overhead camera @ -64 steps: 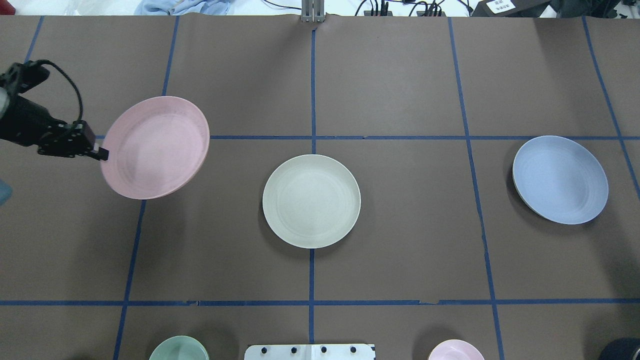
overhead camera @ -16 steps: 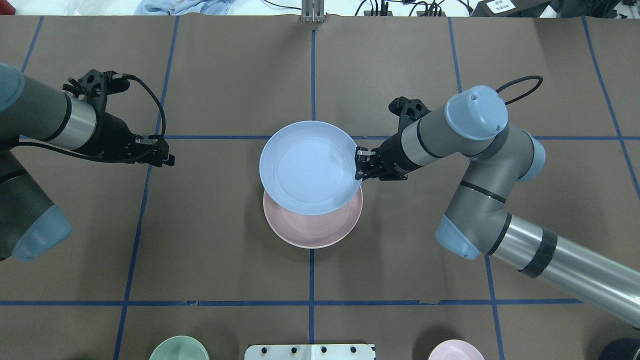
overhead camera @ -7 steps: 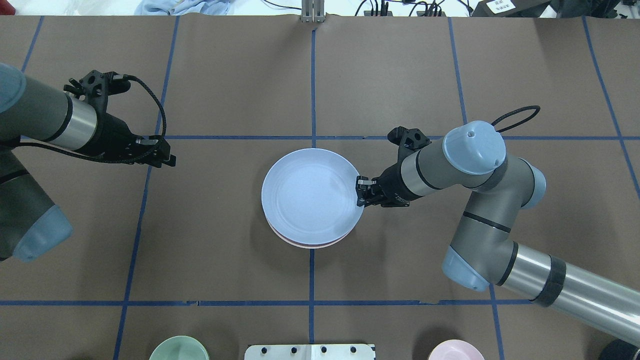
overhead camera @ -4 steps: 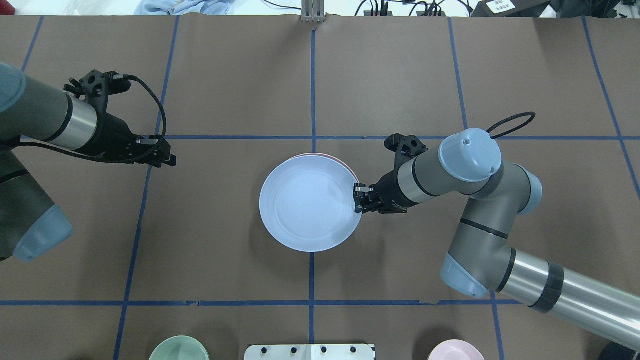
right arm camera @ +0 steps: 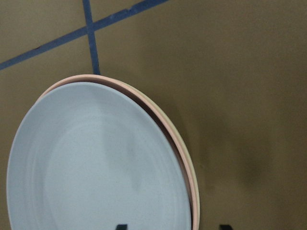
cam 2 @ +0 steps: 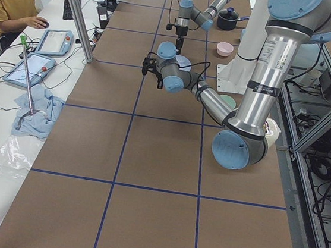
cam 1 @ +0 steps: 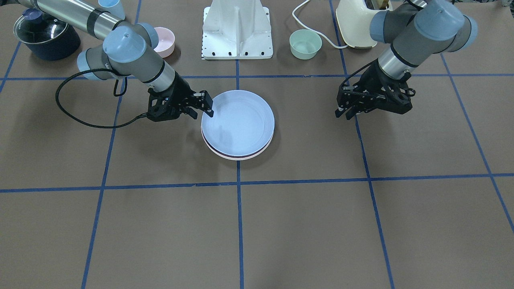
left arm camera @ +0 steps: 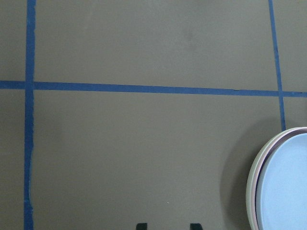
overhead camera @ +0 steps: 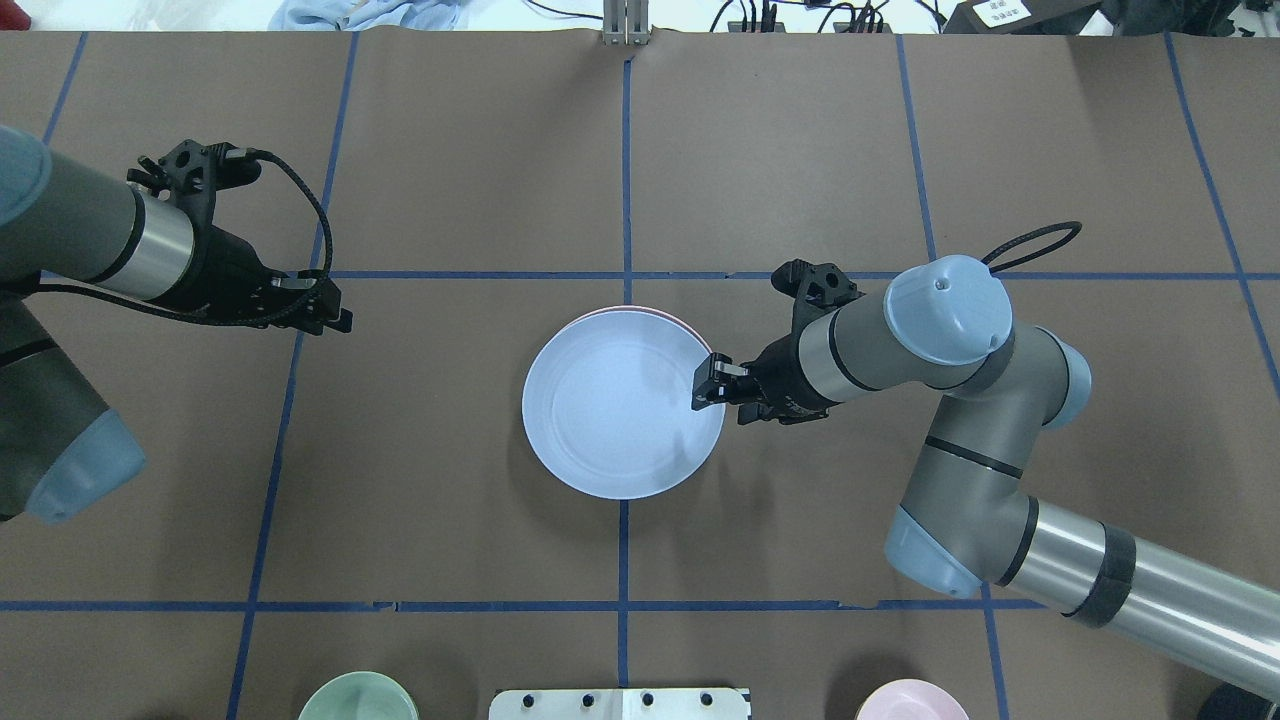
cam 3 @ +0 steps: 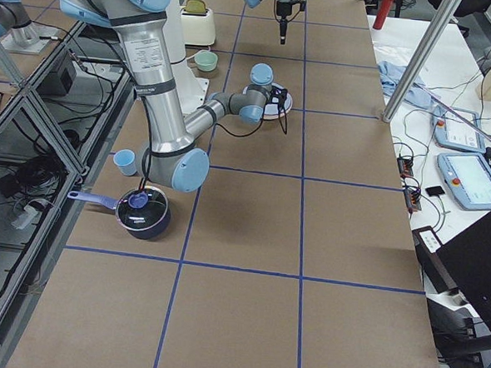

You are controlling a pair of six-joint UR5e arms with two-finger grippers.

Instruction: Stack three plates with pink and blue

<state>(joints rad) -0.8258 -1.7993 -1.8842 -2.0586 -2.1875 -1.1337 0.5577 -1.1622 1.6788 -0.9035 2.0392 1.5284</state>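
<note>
The light blue plate (overhead camera: 622,417) lies on top of the pale pink plate (overhead camera: 625,311) at the table's middle; only the pink rim shows around it. The cream-white plate is hidden beneath them. My right gripper (overhead camera: 708,382) is open at the blue plate's right rim and holds nothing; it also shows in the front view (cam 1: 207,105). In the right wrist view the blue plate (right arm camera: 96,167) and pink rim (right arm camera: 184,158) lie between the widely spread fingers. My left gripper (overhead camera: 338,322) is open and empty, well left of the stack, over bare table.
A mint-green bowl (overhead camera: 357,698) and a small pink bowl (overhead camera: 910,700) stand at the near edge, either side of the white base plate (overhead camera: 620,703). A dark lidded pot (cam 1: 46,36) and a cream appliance (cam 1: 355,14) stand near the robot's base.
The right gripper has lowered the blue plate onto the pink plate, then opened and let it go. The left arm has moved and its gripper has opened.
</note>
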